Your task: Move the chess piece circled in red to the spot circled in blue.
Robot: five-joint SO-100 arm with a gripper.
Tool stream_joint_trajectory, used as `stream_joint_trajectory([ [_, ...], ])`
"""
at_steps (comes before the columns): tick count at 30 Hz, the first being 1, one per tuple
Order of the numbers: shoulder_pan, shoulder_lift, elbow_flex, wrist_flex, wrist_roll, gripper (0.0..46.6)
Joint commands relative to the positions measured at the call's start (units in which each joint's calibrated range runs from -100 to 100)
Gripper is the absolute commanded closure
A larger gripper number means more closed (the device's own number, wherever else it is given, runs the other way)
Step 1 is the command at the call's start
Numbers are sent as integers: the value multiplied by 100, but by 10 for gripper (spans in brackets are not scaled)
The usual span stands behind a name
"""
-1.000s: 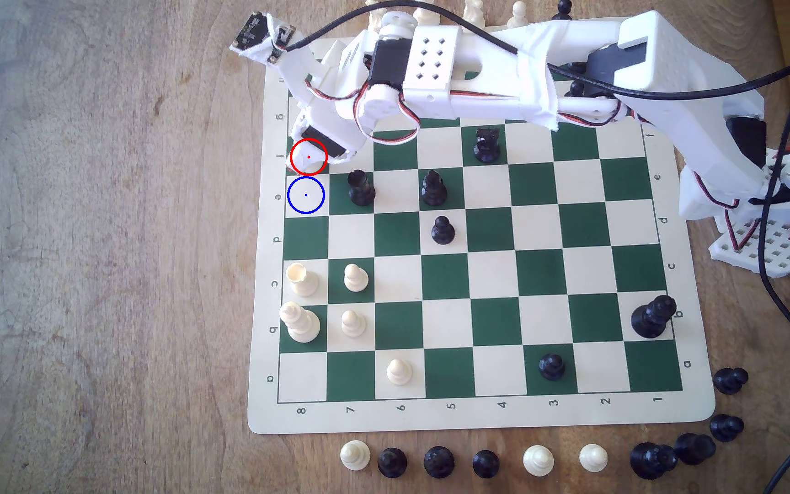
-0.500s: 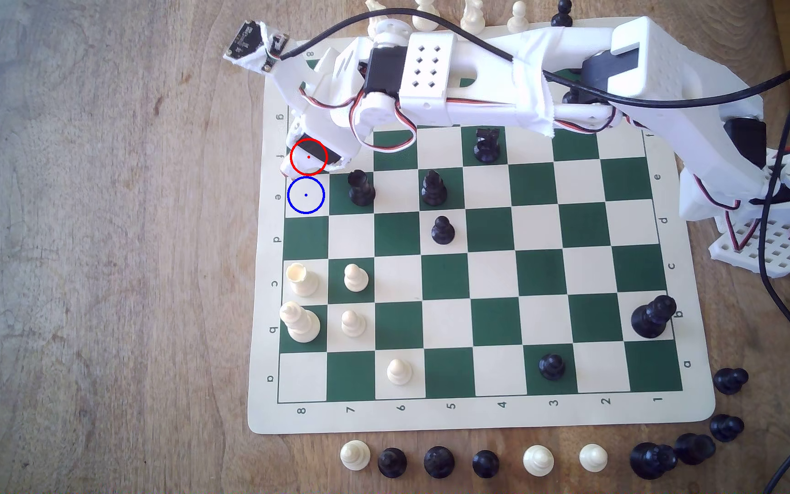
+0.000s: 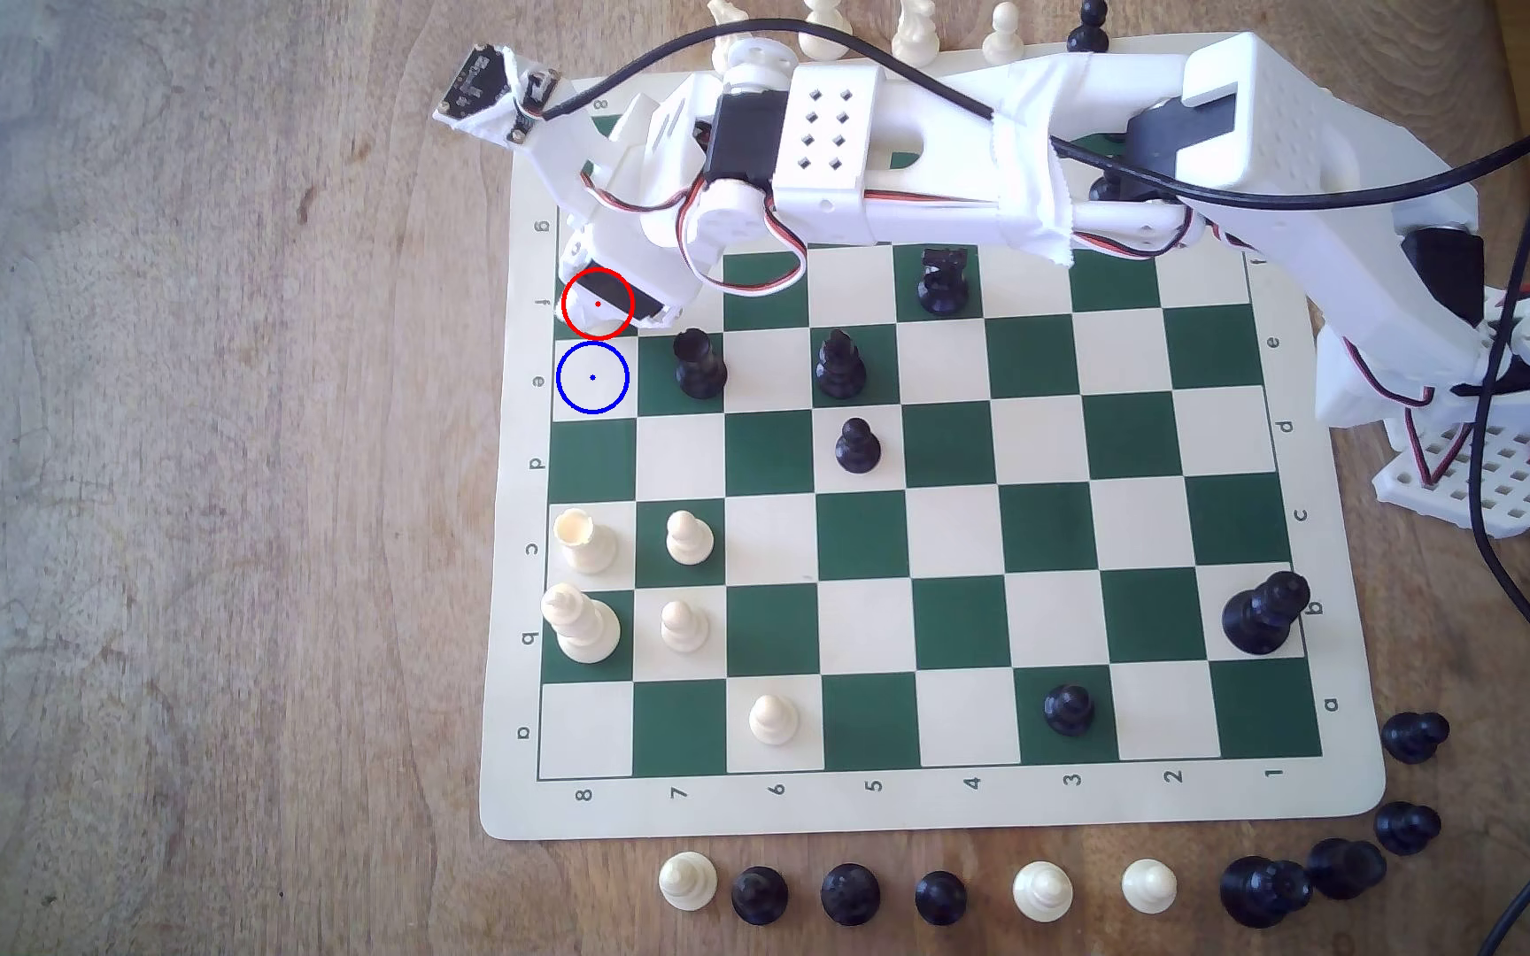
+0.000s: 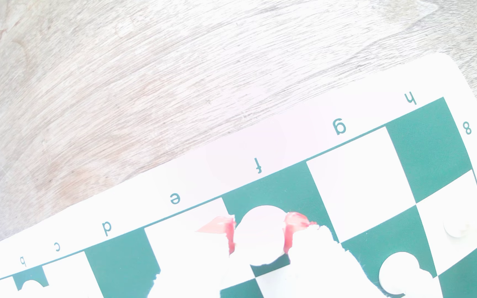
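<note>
Jaws [image 3: 600, 312] in the exterior view sit low over the red ring on the green square by the letter f, at the board's [image 3: 945, 809] edge on that view's left, because that is where the piece to be moved stands. The arm's body covers the piece here, so from above I cannot tell how the jaws stand. The blue ring [image 3: 593, 378] marks the cream square just beside the red ring, toward the letter e, bare and ready to take the piece. A black piece [image 3: 699, 364] stands on the square next to the blue ring, likely close enough to matter when the piece is set down.

Wrist view: the white piece [image 4: 263, 235], washed out by glare, stands on the green f square with one red-tipped finger [image 4: 230, 235] at each side. The jaws bracket it closely, seemingly touching, but whether they truly clamp it I cannot tell.
</note>
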Motion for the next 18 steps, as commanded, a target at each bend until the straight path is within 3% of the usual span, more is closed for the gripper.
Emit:
stream_joint_trajectory([
  [1,-14,-234,-477,36,24,428],
  [18,-85,-862,-767,487,107,442],
])
